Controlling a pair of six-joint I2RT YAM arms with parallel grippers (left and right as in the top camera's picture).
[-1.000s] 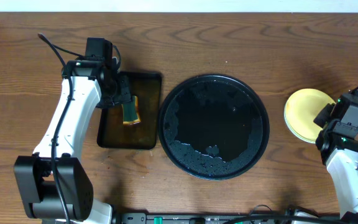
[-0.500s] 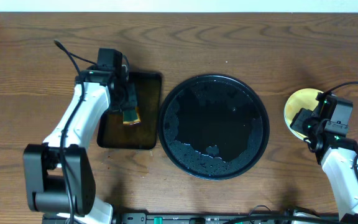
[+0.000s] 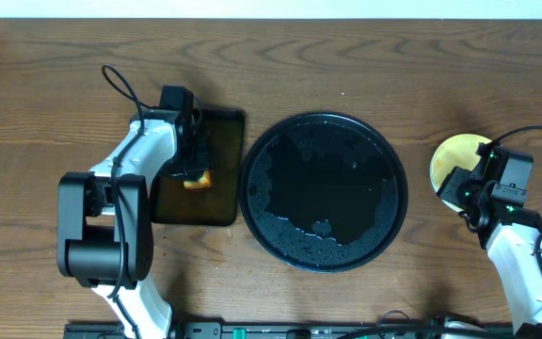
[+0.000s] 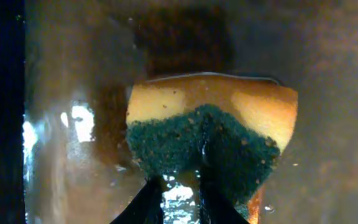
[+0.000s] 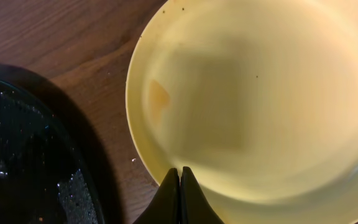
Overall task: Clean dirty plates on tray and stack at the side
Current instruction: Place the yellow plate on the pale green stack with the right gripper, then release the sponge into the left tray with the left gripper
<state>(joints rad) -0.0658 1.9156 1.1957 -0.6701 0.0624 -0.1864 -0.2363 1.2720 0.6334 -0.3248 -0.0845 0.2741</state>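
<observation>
The round black tray [image 3: 324, 191] sits mid-table, wet, with no plate on it; its rim shows in the right wrist view [image 5: 17, 155]. A pale yellow plate [image 3: 452, 155] lies on the bare wood to its right, also in the right wrist view [image 5: 260, 93], with a faint orange smudge. The mint-white plates are not visible. My right gripper [image 3: 459, 185] is shut and empty, its tips [image 5: 180, 171] over the plate's near rim. My left gripper [image 3: 194, 168] pinches the far part of a yellow-and-green sponge [image 4: 210, 124] with its tips [image 4: 179, 193] nearly together.
A smaller rectangular dark tray [image 3: 216, 202] lies left of the round tray, wet [image 4: 73, 124], with the sponge [image 3: 196, 179] in it. Bare brown wood [image 3: 365, 56] surrounds both trays. The table's far edge runs along the top.
My left arm has swung its elbow inward while the gripper stayed over the rectangular tray with the sponge. My right gripper moved left over the yellow plate, then held still.
</observation>
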